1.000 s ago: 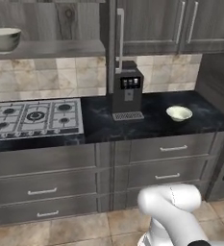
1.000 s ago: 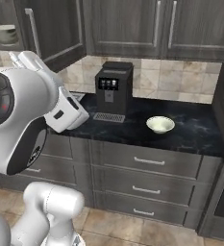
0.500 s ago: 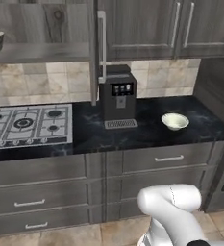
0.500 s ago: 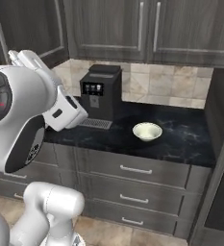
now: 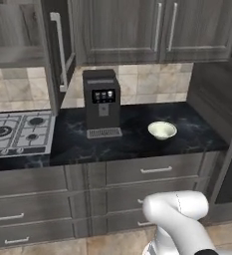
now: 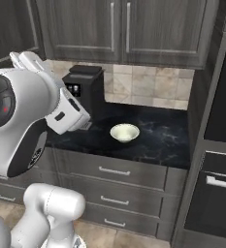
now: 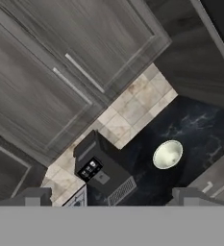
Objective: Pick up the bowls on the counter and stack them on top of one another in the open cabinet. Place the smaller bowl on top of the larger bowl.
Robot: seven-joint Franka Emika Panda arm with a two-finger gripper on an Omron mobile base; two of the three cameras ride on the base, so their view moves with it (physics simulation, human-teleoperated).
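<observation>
Cream smaller bowl (image 5: pixel 162 130) is sitting empty on the black counter (image 5: pixel 137 144), right of the coffee machine (image 5: pixel 102 103); we are seeing the open cabinet (image 5: pixel 18 30) up left, its door (image 5: pixel 58 50) swung out; gripper (image 7: pixel 106 197) is hanging high above the counter, fingers spread wide, gripping nothing.

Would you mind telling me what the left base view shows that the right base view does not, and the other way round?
Left base view alone: the steel gas hob and the open cabinet door's bar handle. Right base view alone: the dark appliance above the built-in oven at the right edge. Both share the smaller bowl resting on the counter beside the black coffee machine.
</observation>
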